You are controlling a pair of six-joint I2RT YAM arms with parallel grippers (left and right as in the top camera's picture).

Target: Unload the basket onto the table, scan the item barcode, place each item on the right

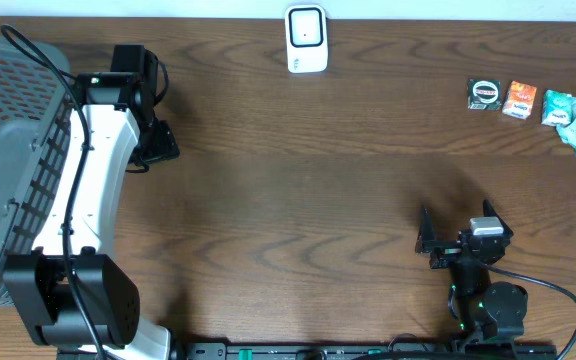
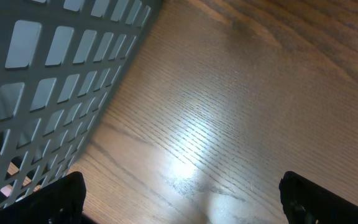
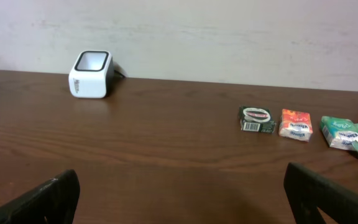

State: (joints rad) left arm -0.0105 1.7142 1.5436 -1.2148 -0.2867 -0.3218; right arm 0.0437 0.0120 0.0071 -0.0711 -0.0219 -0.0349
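This is a robot lab bench set up like a shop checkout. A dark wood-grain table [image 1: 298, 200] stands against a plain white wall [image 3: 229, 37]. A white barcode scanner [image 1: 306, 39] sits at its far edge, and small retail packs [image 1: 519, 99] line up toward the far right corner. A grey plastic shopping basket [image 1: 8, 150] is at the left edge. The left arm [image 1: 88, 190] and right arm [image 1: 483, 290] are mounted along the near edge.

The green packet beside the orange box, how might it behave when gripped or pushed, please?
The green packet probably squashes and flops a little when gripped, since its wrapper looks wrinkled. Lying flat, it should slide rather than roll if pushed.
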